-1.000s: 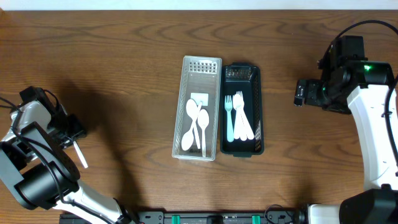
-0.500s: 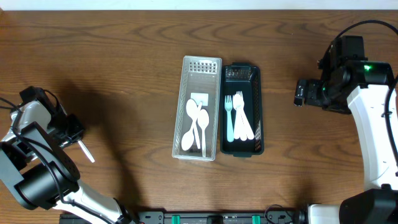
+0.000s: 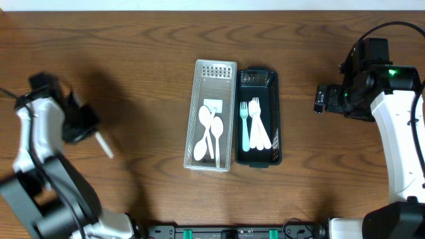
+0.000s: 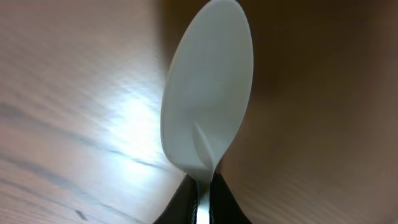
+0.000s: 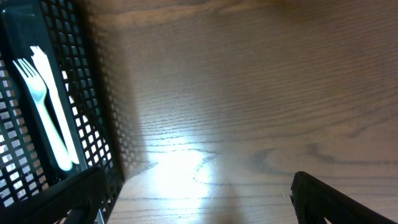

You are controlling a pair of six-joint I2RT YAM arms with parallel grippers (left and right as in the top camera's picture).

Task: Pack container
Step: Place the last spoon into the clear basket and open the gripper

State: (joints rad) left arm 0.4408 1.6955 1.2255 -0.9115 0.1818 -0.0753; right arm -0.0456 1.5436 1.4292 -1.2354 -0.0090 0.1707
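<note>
Both arms wear white shells over black joints. The right arm [image 3: 402, 126] runs as a long white link ending in a boxy black wrist block with a small green light glowing on top and a thin black cable looping off behind it. Its gripper [image 3: 320, 99] is black, square-edged, with a pale patch on its side. The left arm [image 3: 41, 129] has the same white casing, a bulky rounded black motor housing further back, and a dark cable trailing away. Its black fingers [image 4: 180, 202] taper narrow.
</note>
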